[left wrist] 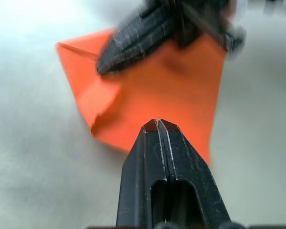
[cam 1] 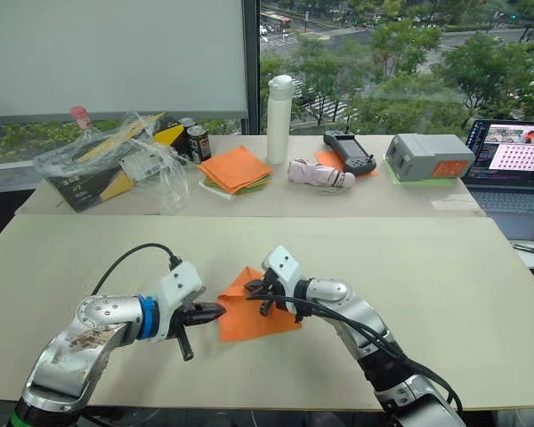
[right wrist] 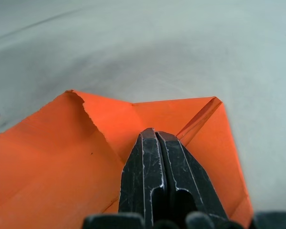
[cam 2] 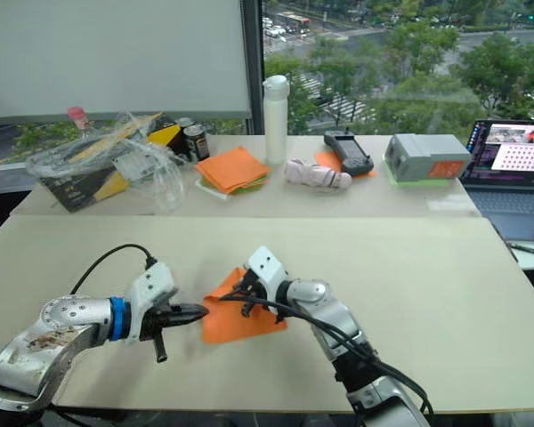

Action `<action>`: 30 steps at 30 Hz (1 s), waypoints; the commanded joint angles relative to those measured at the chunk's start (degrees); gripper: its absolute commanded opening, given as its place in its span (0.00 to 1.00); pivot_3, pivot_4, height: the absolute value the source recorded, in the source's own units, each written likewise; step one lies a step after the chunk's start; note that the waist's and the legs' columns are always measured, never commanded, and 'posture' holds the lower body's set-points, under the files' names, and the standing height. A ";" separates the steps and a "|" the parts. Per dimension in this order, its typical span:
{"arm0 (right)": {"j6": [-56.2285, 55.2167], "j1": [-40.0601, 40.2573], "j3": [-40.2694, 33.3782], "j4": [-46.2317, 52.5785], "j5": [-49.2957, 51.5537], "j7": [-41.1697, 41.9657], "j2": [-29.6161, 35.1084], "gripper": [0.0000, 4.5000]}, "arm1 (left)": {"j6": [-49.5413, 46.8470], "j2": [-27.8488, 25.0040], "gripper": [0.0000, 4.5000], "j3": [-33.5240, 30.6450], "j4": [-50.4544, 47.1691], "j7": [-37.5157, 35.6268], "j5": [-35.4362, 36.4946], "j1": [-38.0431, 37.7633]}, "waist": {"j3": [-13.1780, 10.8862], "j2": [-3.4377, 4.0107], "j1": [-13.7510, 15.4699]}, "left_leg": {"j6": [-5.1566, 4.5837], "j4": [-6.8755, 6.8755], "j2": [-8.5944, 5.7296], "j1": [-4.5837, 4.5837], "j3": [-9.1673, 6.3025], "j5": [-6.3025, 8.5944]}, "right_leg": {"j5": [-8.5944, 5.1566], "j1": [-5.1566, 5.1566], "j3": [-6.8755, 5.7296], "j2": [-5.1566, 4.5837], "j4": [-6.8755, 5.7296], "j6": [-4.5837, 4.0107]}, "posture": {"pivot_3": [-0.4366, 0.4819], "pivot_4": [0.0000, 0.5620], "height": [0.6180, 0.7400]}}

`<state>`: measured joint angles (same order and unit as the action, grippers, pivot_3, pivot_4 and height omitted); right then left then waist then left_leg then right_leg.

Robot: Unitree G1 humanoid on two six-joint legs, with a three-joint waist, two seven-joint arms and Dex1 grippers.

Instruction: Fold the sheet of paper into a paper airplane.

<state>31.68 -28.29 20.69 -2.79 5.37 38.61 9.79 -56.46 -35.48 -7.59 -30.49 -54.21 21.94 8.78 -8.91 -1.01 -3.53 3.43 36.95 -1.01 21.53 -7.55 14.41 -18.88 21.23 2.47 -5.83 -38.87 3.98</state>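
Observation:
The sheet of paper (cam 1: pixel 258 318) lies on the near cream table (cam 1: pixel 445 294), bright orange and partly folded, with corner flaps turned in and creases showing (right wrist: pixel 62 157). My left gripper (cam 1: pixel 221 311) is shut, and its tip (left wrist: pixel 158 125) moves in the air above the paper's left edge with nothing between the fingers. My right gripper (cam 1: pixel 254 288) is also shut. It presses down on the paper's far part near a folded corner (right wrist: pixel 153 134). The right gripper's fingers (left wrist: pixel 133 38) cross the far side of the sheet in the left wrist view.
On the back table stand a stack of orange and green sheets (cam 1: pixel 236 169), a white bottle (cam 1: pixel 279 118), cans (cam 1: pixel 197 140), a plastic-wrapped box (cam 1: pixel 116 160), a black handheld device (cam 1: pixel 349 151), a grey box (cam 1: pixel 427 156) and a laptop (cam 1: pixel 514 165).

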 commanded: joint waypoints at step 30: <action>0.64 -0.12 -0.70 2.30 0.84 -1.02 -0.40 0.00 | -10.75 16.39 0.00 -4.31 17.48 25.92 10.95 3.03 | 0.02 -0.03 -0.11 | 0.03 0.00 0.00 -0.04 0.00 -0.02 | 0.00 -0.01 0.06 -0.01 0.00 -0.01 | 0.48 0.27 1.00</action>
<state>32.04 -28.23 20.67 -2.66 5.71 38.03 9.75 -67.21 -18.66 -12.59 -14.97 -29.63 33.73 13.20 -8.89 -1.03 -3.63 3.47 36.95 -1.01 21.48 -7.55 14.39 -18.87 21.21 2.53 -5.84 -38.87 3.98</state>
